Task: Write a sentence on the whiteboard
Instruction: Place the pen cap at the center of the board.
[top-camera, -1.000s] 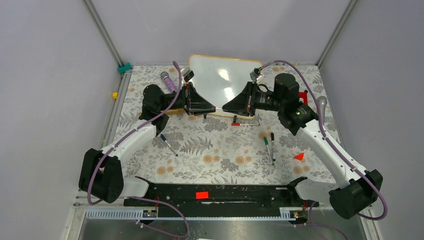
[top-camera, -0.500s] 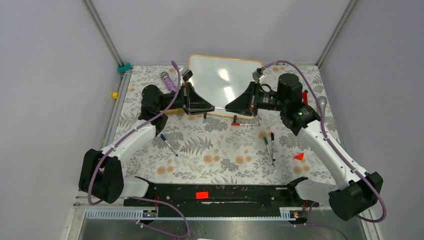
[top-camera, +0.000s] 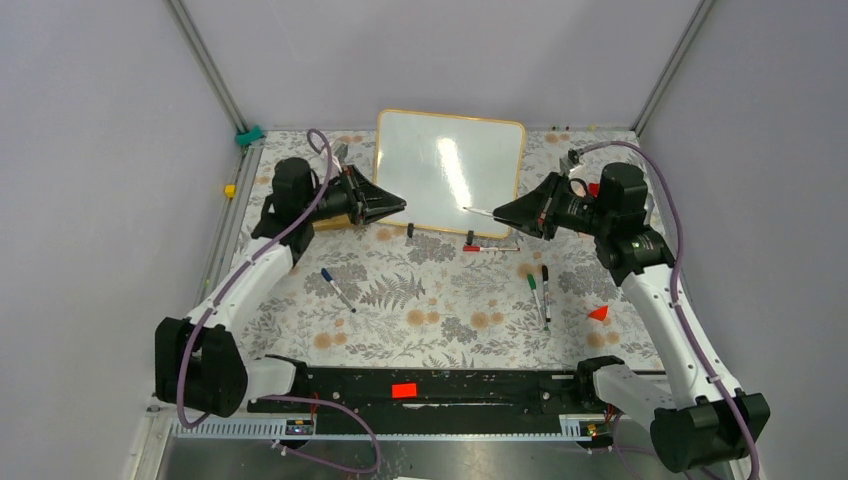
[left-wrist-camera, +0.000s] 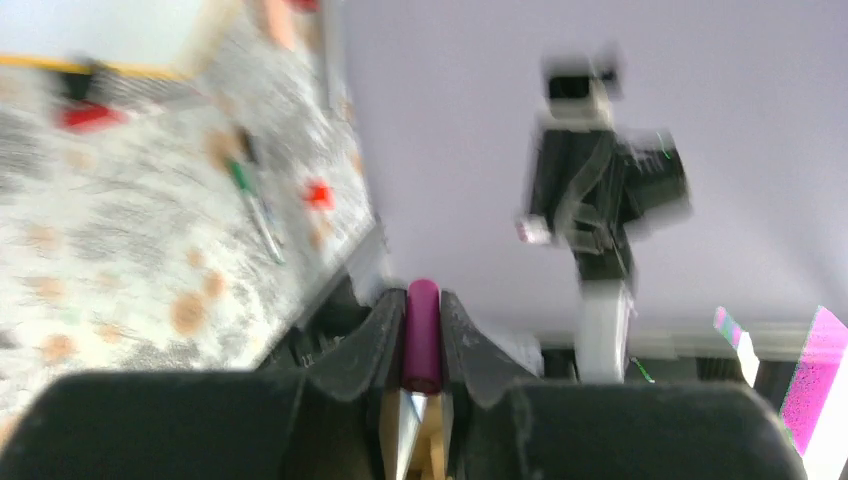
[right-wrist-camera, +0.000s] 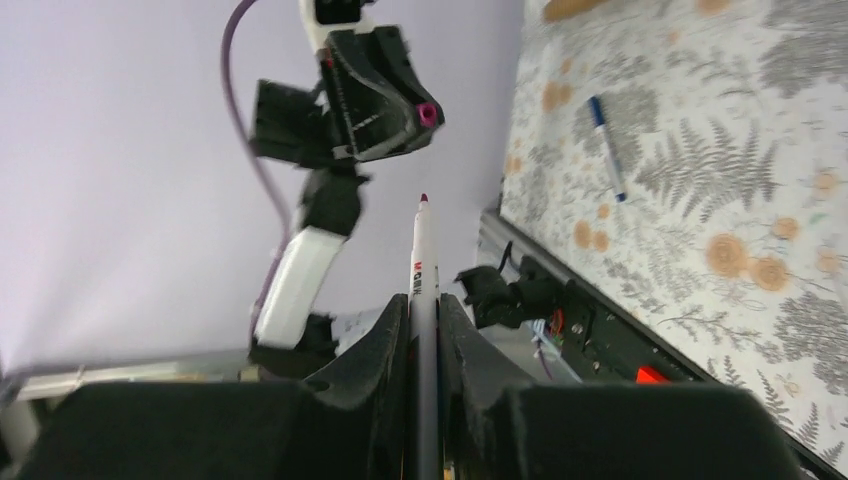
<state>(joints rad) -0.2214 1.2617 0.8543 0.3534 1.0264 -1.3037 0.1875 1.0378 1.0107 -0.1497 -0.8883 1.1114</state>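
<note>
The whiteboard (top-camera: 450, 170) stands at the far middle of the table, and its face is blank; no lettering shows. My left gripper (top-camera: 398, 208) hovers at the board's lower left corner, shut on a magenta marker cap (left-wrist-camera: 423, 335). My right gripper (top-camera: 500, 212) hovers at the board's lower right, shut on a white marker (right-wrist-camera: 421, 270). The marker's bare magenta tip (right-wrist-camera: 424, 198) points left toward the left gripper (right-wrist-camera: 385, 95). There is a gap between cap and tip.
On the floral cloth lie a red marker (top-camera: 490, 248) below the board, a green marker (top-camera: 535, 290) and a black marker (top-camera: 546, 280) at right, and a blue marker (top-camera: 337, 289) at left. A red triangle (top-camera: 599, 313) lies near the right edge.
The two grippers met over the board's lower edge, then pulled apart. The cap came off with the left gripper, the marker stayed in the right. Both arms swung outward.
</note>
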